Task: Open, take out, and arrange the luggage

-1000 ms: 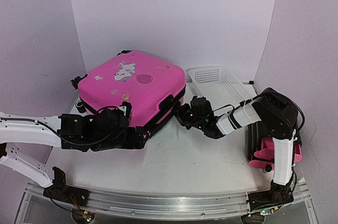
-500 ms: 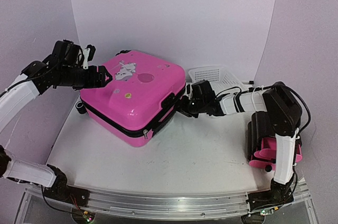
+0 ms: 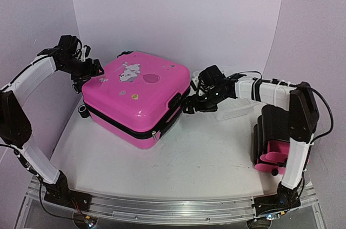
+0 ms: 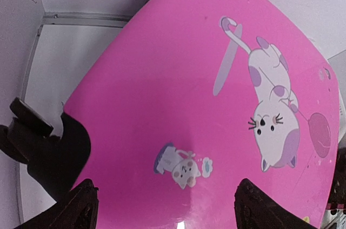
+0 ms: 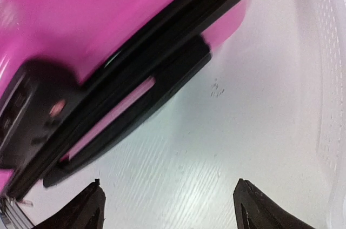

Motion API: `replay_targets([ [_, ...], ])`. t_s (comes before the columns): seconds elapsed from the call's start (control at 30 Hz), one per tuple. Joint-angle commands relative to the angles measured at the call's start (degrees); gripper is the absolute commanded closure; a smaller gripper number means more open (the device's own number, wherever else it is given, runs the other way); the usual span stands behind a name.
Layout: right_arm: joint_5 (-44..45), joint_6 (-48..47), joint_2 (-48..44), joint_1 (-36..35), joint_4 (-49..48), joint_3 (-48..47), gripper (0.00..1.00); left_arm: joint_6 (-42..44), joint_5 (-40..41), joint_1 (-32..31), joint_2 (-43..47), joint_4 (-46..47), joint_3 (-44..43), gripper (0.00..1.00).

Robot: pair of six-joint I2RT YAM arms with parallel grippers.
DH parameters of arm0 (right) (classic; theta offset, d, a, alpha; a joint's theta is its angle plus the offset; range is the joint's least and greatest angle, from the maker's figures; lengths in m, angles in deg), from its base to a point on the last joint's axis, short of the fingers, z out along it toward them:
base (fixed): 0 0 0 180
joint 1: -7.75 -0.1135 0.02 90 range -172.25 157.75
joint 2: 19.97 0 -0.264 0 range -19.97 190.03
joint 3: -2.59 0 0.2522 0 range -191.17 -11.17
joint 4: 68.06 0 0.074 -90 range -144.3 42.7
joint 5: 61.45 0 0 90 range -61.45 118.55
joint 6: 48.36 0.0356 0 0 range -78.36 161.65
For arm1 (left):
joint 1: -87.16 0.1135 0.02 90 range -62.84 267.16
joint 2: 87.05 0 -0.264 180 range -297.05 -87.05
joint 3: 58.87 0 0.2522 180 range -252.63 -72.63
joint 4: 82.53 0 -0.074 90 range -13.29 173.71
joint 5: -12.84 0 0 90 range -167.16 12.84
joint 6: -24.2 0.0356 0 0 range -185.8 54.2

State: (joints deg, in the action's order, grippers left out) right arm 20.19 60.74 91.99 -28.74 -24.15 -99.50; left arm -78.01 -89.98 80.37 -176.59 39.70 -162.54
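Luggage (image 3: 138, 96) closed, flat on table (image 3: 189, 164), sticker lid up, left of centre. Left gripper (image 3: 93, 71) over its 10 o'clock corner, jaws spread wide above the lid, gripping nothing. Right gripper (image 3: 190, 106) at its 3 o'clock side, just off the black side handle (image 5: 173, 69), fingers released, empty. Mesh basket (image 3: 231, 113) behind that arm. Black cabinet (image 3: 270, 132) at 4 o'clock.

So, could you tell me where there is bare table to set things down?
Bare: the near strip of table, bordered by the luggage, the black cabinet and the near rail. Crowded: the right rear, where right gripper, white basket and cabinet sit close together.
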Motion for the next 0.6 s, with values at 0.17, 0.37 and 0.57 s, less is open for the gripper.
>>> replay_targets([
  [0.17,6.6,-3.0,-12.5,-17.3,-11.8,13.2,0.07,3.1,0.0,3.7,-7.2,-0.4,-13.1,0.10],
  [0.37,21.6,-8.0,-9.0,-25.6,-20.1,13.5,0.11,2.5,1.8,4.2,-9.8,-1.7,-14.8,0.12],
  [0.57,31.8,-12.7,-4.0,-29.9,-23.0,11.7,0.24,2.8,3.9,4.2,-9.5,-1.7,-13.3,0.12],
])
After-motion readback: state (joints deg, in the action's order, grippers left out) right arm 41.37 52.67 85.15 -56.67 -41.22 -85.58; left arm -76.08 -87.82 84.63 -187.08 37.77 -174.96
